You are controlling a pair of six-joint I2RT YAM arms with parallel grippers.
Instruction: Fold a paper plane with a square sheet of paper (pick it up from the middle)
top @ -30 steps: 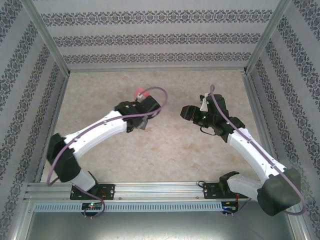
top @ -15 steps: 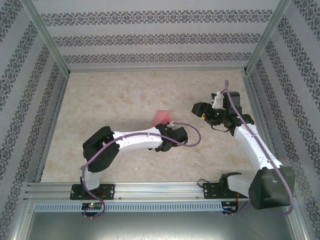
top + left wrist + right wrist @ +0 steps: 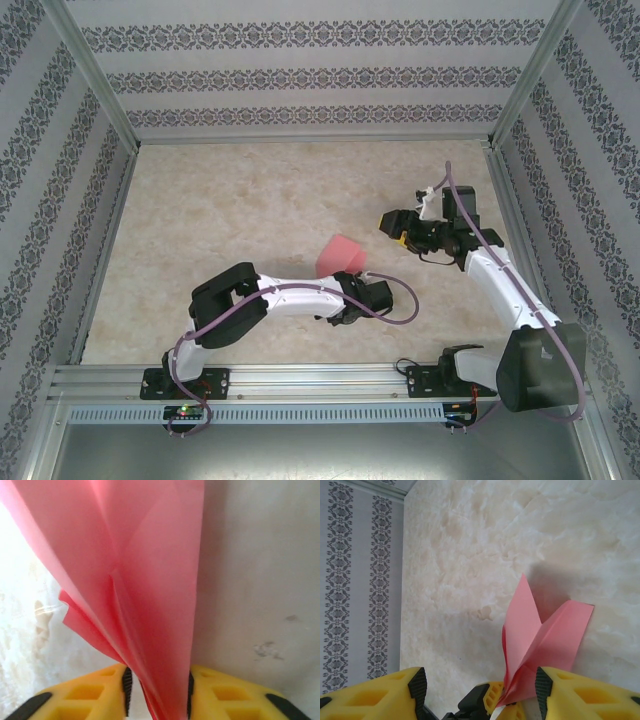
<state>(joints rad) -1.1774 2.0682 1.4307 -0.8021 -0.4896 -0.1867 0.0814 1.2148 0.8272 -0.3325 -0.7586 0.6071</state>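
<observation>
The pink-red paper [image 3: 340, 255] is folded into a paper plane shape with a centre ridge and two wings, and it stands upright at mid table. My left gripper [image 3: 354, 279] is just near-right of it. In the left wrist view the folded ridge of the paper [image 3: 150, 580] sits between the jaws of the left gripper [image 3: 157, 682]. The jaws are parted, with a gap at the left pad, and the paper leans on the right pad. My right gripper [image 3: 393, 222] hangs open to the right of the paper, apart from it. Its wrist view shows the spread wings of the paper [image 3: 545, 635] beyond the open right gripper [image 3: 480, 687], with the left gripper's yellow fingers [image 3: 496, 696] at the fold.
The marbled tabletop [image 3: 230, 210] is walled by patterned panels on three sides, with metal posts [image 3: 95, 80] at the corners. The aluminium rail [image 3: 310, 378] holding both arm bases runs along the near edge. My left arm [image 3: 290, 297] lies stretched low across the near table.
My left arm came down toward the near middle with the paper, and its jaws have parted around the fold. The right gripper barely moved.
</observation>
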